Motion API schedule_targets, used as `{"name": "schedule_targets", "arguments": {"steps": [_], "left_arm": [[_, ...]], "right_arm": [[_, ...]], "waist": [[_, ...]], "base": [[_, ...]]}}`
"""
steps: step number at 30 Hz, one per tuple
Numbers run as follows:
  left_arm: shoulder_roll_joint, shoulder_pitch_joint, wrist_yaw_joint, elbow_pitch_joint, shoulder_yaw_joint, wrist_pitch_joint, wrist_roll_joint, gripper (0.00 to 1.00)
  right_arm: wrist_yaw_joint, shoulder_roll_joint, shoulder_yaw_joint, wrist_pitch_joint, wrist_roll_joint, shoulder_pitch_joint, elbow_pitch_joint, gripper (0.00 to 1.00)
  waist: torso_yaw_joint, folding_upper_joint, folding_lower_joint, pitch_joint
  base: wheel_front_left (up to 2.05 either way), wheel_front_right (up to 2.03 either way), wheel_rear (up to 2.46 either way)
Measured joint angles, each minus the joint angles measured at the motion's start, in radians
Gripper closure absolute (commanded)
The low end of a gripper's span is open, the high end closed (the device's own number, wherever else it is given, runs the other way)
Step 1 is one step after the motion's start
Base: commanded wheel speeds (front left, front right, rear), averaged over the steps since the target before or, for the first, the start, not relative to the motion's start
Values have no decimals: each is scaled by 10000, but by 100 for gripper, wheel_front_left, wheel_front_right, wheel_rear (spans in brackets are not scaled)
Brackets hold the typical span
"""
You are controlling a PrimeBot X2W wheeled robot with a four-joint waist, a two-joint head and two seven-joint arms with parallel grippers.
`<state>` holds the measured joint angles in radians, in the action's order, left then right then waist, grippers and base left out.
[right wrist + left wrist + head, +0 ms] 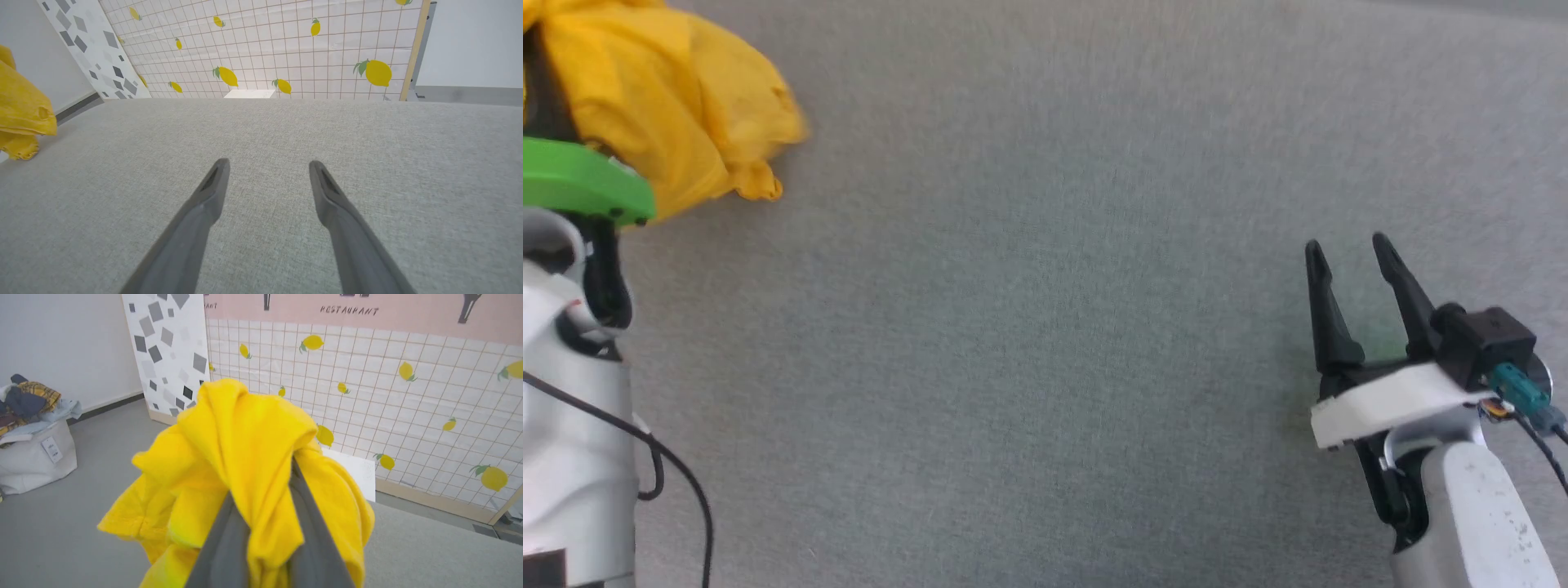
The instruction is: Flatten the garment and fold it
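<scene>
The left pincer (261, 482) is gripping the yellow shirt (245, 449) in a bunched wad, its two fingers pressing together on a thick fold. It is holding the shirt at the far left of the grey desk (1045, 343), seemingly lifted clear of it. The right pincer (1346, 243) is hovering over bare desk well apart from the shirt, fingers spread wide and carrying nothing. The cloth is looking light, soft and floppy, sagging in loose folds, so it is likely to drape rather than keep its shape. A hanging hem or free corner is looking like the best place to take hold for spreading it flat
</scene>
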<state>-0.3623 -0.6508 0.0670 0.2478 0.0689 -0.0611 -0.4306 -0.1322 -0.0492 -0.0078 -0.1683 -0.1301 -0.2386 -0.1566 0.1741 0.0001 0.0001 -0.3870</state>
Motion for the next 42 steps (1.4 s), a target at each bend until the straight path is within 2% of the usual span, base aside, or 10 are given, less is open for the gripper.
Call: {"name": "schedule_targets", "arguments": {"steps": [9,17,23,26,31,37,39,40,41,42], "left_arm": [[355,-469,-174,-1066,-1283,-460,738,100],[1657,-605,-683,-1197,-2786,-236,675,100],[2577,-547,-1120,-213,-3981,111,364,100],[2788,-322,-1384,729,-4732,968,111,100],[2968,330,-1651,2617,-5950,3313,-454,100],[3014,557,-1806,4054,-6926,5730,-859,100],[3014,579,-1818,4211,-7003,6163,-1009,100],[3012,550,-1818,4197,-6968,6245,-1076,31],[2999,548,-1816,4165,-6928,6241,-1085,0],[2974,558,-1801,4105,-6880,6172,-1097,0]], "right_arm": [[0,-2,-332,-94,-215,628,-163,0],[2,-2,-627,-63,-297,1166,-82,0],[2,-12,-863,61,-297,1396,146,0],[2,-10,-894,111,-297,1429,236,0],[2,-12,-849,186,-313,1541,362,0],[2,-12,-784,186,-447,1544,418,0],[2,-8,-756,186,-462,1544,408,0],[2,-8,-754,184,-464,1544,403,0],[2,-12,-752,184,-472,1543,391,0],[2,-13,-742,186,-472,1543,384,0]], "waist": [[-347,0,-1,1650],[-1441,0,-1,2404],[-2390,-1,-1,2691],[-2824,-1,-1,2779],[-3408,0,-1,2838],[-3694,0,-1,2635],[-3699,0,-1,2563],[-3685,-1,-1,2539],[-3656,-1,-1,2526],[-3620,0,-1,2518]], "base": [[0,0,0],[0,0,0],[0,0,0],[0,0,0],[0,0,0],[0,0,0],[0,0,0],[0,0,0],[0,0,0],[0,0,0]]}}
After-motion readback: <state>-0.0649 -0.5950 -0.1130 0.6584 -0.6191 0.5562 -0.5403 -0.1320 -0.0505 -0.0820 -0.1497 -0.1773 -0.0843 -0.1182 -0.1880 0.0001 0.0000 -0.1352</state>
